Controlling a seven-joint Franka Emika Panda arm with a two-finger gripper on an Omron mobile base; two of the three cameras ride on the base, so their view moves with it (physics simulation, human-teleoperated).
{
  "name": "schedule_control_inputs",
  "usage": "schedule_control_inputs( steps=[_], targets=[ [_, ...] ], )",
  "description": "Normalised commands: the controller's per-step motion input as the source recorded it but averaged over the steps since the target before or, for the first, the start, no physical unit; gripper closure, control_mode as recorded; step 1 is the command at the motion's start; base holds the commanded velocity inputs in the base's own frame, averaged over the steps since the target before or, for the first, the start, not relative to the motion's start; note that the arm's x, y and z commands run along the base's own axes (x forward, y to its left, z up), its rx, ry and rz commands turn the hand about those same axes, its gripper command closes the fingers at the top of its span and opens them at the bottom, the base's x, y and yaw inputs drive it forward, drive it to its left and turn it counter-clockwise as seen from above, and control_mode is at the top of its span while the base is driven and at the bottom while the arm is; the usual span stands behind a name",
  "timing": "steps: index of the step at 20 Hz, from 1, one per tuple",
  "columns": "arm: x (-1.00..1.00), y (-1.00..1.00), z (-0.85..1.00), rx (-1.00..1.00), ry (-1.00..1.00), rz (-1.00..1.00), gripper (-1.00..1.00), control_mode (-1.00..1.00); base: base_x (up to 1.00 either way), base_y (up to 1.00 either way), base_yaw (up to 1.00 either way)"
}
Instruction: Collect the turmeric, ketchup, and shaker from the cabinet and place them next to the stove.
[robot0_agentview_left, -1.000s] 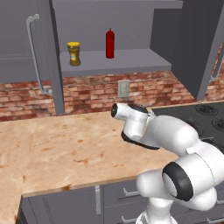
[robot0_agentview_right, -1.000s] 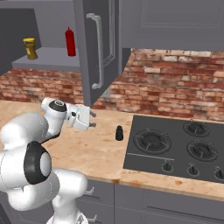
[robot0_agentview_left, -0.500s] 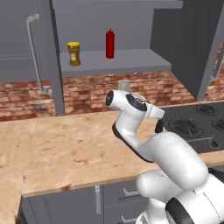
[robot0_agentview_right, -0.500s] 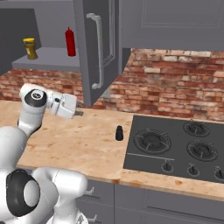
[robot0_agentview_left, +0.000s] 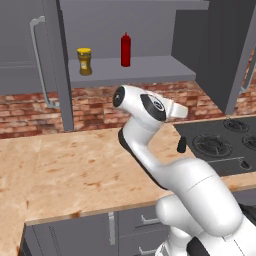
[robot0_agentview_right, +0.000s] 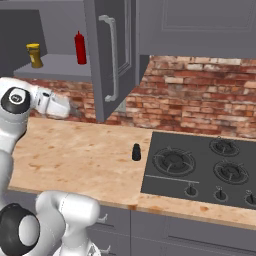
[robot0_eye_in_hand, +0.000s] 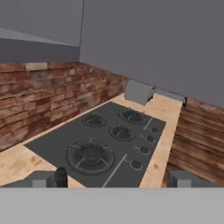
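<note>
The shaker (robot0_agentview_right: 136, 152) is a small black tapered cylinder with a rounded top, and it stands upright on the wooden counter (robot0_agentview_right: 85, 155), just beside the left edge of the stove (robot0_agentview_right: 200, 170). The stove is a flat black cooktop with round burners and a row of knobs at its front. The turmeric (robot0_agentview_left: 84, 61) is a short jar with a yellow lid and a mustard-brown body. The ketchup (robot0_agentview_left: 125, 49) is a slim red bottle with a pointed cap, taller than the jar. Both stand upright on the grey shelf of the cabinet (robot0_agentview_left: 150, 67), well above the stove and to its left, with a gap between them. The cabinet doors are open.

The gripper (robot0_eye_in_hand: 111, 178) is spread wide and holds nothing; its two finger tips touch no object. In the right base view the hand (robot0_agentview_right: 55, 106) is raised over the counter, well to the left of the stove and below the shelf.

In the hand view the shaker (robot0_eye_in_hand: 60, 176) shows near the left finger tip (robot0_eye_in_hand: 38, 180), at the near corner of the stove, not between the fingers
</note>
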Motion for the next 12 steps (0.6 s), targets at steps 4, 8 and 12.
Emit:
schedule_control_inputs(
  steps=[4, 8, 12],
  targets=[
    [0.0, 0.43, 0.53, 0.0, 0.08, 0.23, -1.0, -1.0, 0.0, 0.0, 0.0],
    [0.0, 0.32, 0.38, 0.0, 0.04, 0.28, -1.0, -1.0, 0.0, 0.0, 0.0],
    [0.0, 0.11, 0.22, 0.02, 0.0, 0.33, -1.0, -1.0, 0.0, 0.0, 0.0]
  ],
)
